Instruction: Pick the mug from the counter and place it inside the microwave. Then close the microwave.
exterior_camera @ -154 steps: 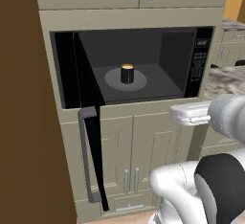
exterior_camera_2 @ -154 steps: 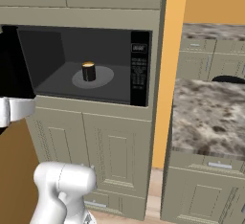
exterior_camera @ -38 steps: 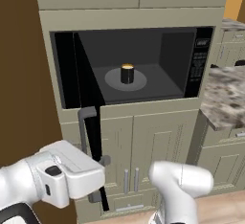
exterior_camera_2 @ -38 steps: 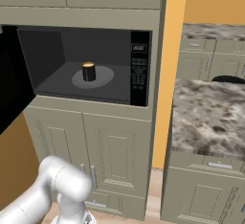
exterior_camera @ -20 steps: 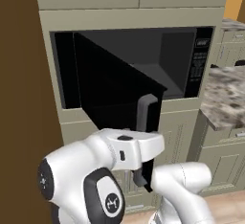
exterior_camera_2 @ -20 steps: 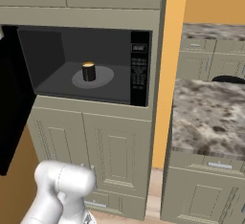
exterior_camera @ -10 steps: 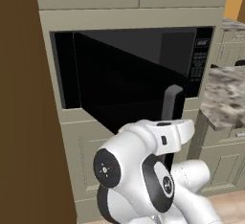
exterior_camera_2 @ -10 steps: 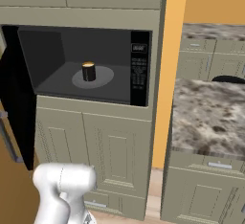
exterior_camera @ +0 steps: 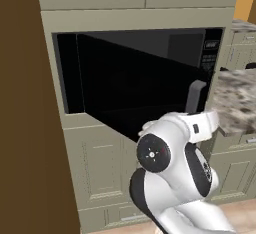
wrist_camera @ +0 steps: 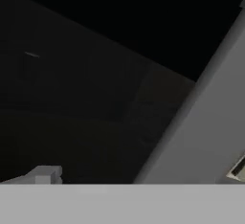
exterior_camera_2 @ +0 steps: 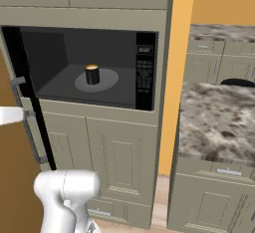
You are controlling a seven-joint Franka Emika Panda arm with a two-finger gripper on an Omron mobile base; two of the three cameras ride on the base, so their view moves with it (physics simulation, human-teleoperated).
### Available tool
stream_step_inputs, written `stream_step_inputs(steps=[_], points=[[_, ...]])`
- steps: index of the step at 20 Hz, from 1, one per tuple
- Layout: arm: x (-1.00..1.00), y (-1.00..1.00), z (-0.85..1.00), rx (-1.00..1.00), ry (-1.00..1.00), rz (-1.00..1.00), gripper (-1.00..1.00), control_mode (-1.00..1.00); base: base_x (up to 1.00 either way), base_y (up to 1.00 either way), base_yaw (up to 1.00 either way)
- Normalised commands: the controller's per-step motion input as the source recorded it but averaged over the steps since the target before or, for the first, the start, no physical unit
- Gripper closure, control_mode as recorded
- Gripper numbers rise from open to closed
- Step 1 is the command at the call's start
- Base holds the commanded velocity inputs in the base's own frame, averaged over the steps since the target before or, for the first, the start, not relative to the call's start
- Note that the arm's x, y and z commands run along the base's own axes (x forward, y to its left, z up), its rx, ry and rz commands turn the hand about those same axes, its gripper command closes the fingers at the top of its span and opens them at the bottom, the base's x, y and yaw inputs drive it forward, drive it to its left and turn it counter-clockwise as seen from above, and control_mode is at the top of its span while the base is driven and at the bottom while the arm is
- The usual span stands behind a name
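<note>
We can see one of our fingertips; the gripper stands spread wide, holding nothing. Just ahead, the microwave (exterior_camera_2: 84, 67) door (exterior_camera: 135, 90) swings part-closed, its grey handle (exterior_camera: 194, 97) vertical. Deeper inside, the mug (exterior_camera_2: 92, 74) stands upright on the turntable (exterior_camera_2: 99, 81).

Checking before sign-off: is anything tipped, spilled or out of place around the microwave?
Nothing stands out. The small black mug with a tan top stands upright on the round grey turntable inside the black microwave; its dark glass door is partly open.
</note>
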Motion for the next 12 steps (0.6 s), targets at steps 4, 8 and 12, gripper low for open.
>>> stream_step_inputs(steps=[4,8,12], points=[[0.66,-0.25,0.0,0.01,0.03,0.13,-1.0,-1.0,0.0,0.0,0.0],[0.67,-0.22,0.0,0.0,0.05,0.13,-1.0,-1.0,0.0,0.0,0.0],[0.69,-0.18,0.01,0.01,0.03,0.13,-1.0,-1.0,0.0,0.0,0.0]])
